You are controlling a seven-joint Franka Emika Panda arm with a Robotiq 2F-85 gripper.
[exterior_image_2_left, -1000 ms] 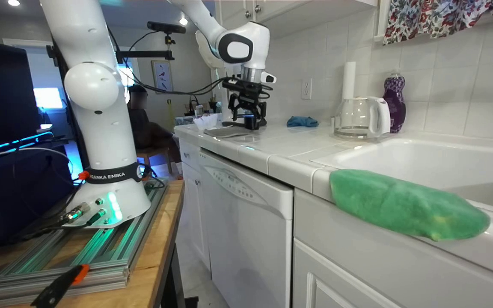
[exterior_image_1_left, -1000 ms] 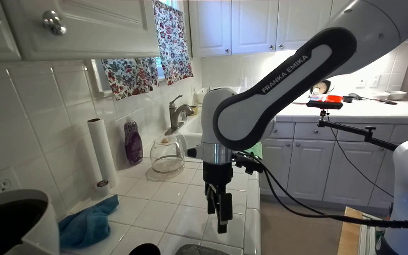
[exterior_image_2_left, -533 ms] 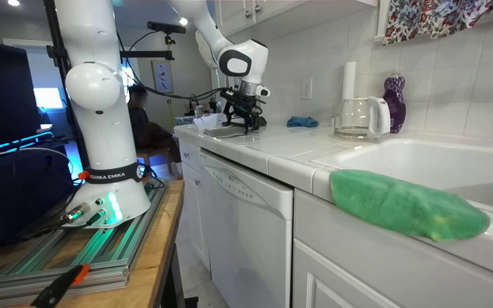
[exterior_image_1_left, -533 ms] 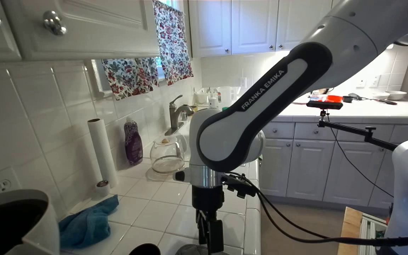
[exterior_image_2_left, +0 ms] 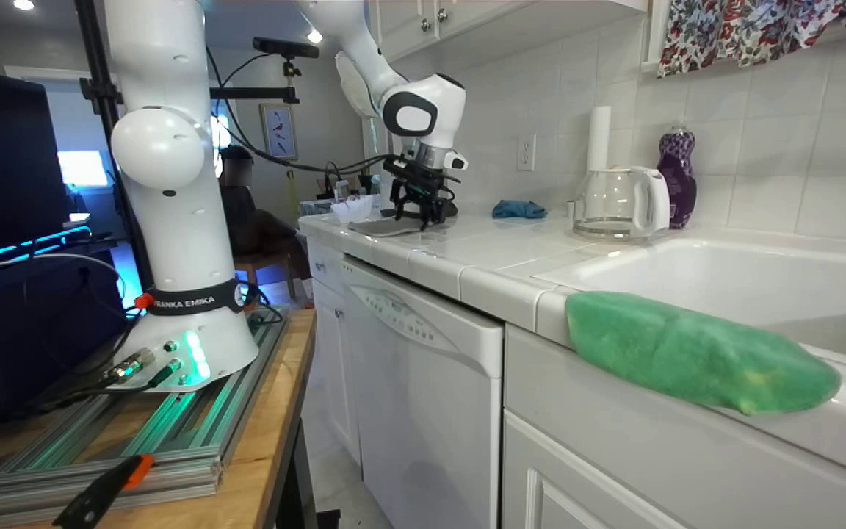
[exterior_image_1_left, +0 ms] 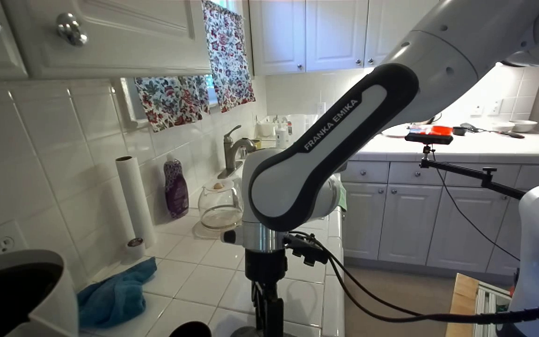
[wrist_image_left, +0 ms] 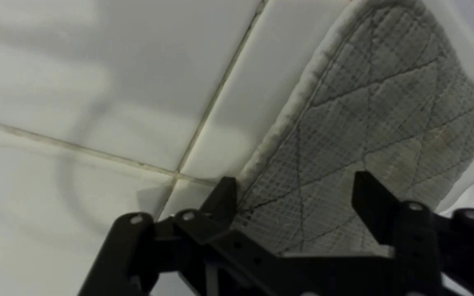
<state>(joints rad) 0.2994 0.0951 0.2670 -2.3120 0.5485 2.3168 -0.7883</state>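
My gripper (wrist_image_left: 294, 183) is open and empty in the wrist view, with its fingers wide apart. It points down over a grey quilted mat (wrist_image_left: 364, 115). One of the fingertips (wrist_image_left: 226, 193) overlaps the mat's pale edge; the other stands over the mat's surface. I cannot tell whether they touch it. In an exterior view the gripper (exterior_image_2_left: 421, 211) is low over the counter, at the mat's near end (exterior_image_2_left: 382, 227). In an exterior view the fingertips run out of the bottom of the frame, and only a sliver of the mat shows.
A dark cup (exterior_image_1_left: 191, 329) stands close beside the gripper. A blue cloth (exterior_image_1_left: 112, 295), a white container (exterior_image_1_left: 66, 299), a glass coffee pot (exterior_image_1_left: 221, 210), a purple bottle (exterior_image_1_left: 176, 189) and a white tube (exterior_image_1_left: 136, 201) are on the counter. A green cloth (exterior_image_2_left: 695, 353) hangs by the sink.
The arm has come down and the gripper has lowered to the mat, shifting left in an exterior view. In the last half second it moved only a little. Other things have stayed put.
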